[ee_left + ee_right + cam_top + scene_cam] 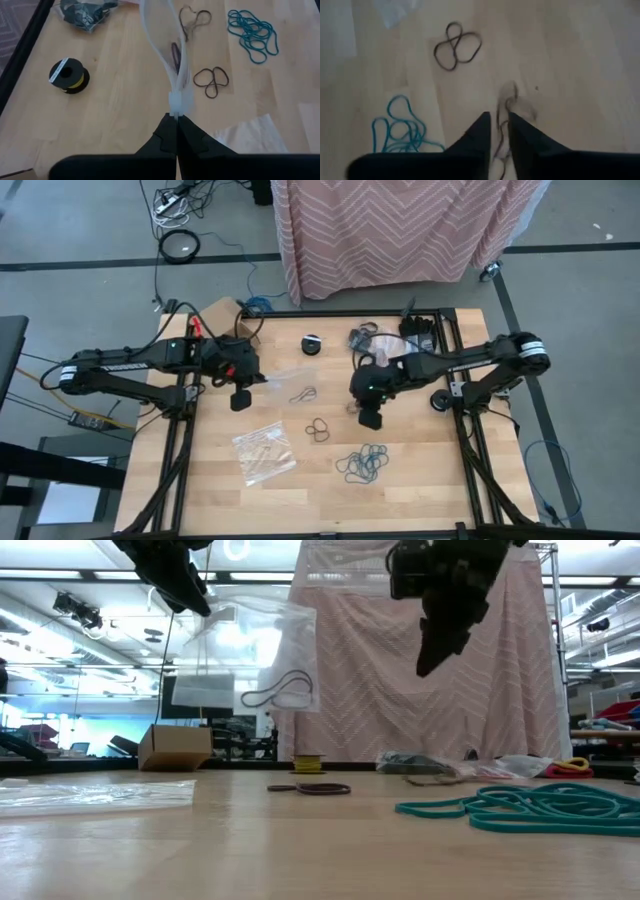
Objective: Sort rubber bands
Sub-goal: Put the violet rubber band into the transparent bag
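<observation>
Left gripper (176, 131) held a clear bag (250, 650) aloft; right gripper (499, 131) held nothing.

Left fingers were clamped on the bag's edge, one dark band (278, 692) inside. Brown bands (318, 428) lay mid-table, teal bands (364, 463) beside them. Right fingers were slightly open and empty above a brown band (502, 142) on the table.

Bag (283, 377) left of bands (363, 463); disc (313, 344) behind.
</observation>
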`<act>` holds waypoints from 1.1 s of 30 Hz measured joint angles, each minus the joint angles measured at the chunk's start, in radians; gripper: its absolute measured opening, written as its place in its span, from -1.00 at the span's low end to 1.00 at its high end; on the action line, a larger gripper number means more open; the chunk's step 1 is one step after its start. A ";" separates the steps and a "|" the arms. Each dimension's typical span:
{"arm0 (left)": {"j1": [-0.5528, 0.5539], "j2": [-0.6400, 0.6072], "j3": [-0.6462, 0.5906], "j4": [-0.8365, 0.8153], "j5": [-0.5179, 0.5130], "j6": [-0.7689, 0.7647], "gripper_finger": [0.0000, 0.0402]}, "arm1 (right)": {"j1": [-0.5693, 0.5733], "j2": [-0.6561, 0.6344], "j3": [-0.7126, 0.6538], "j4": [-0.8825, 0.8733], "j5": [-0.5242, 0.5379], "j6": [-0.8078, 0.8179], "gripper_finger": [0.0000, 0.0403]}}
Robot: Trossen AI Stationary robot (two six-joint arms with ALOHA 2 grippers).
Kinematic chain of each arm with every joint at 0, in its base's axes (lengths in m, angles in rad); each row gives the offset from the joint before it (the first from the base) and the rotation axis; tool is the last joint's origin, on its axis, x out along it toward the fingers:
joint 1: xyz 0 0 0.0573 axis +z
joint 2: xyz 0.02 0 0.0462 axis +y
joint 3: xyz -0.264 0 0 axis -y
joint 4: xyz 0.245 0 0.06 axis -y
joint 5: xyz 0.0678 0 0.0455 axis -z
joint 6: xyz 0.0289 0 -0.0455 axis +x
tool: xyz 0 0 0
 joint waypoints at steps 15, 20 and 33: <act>0.000 0.000 0.000 0.000 0.022 0.010 -1.00 | -0.082 0.073 -0.255 0.232 -0.001 0.162 -0.30; 0.000 0.000 0.000 0.000 0.023 0.013 -1.00 | -0.137 0.072 -0.367 0.406 -0.077 0.278 -0.36; 0.000 0.000 0.000 0.003 0.001 0.013 -1.00 | -0.125 0.172 -0.376 0.467 -0.031 0.445 -0.45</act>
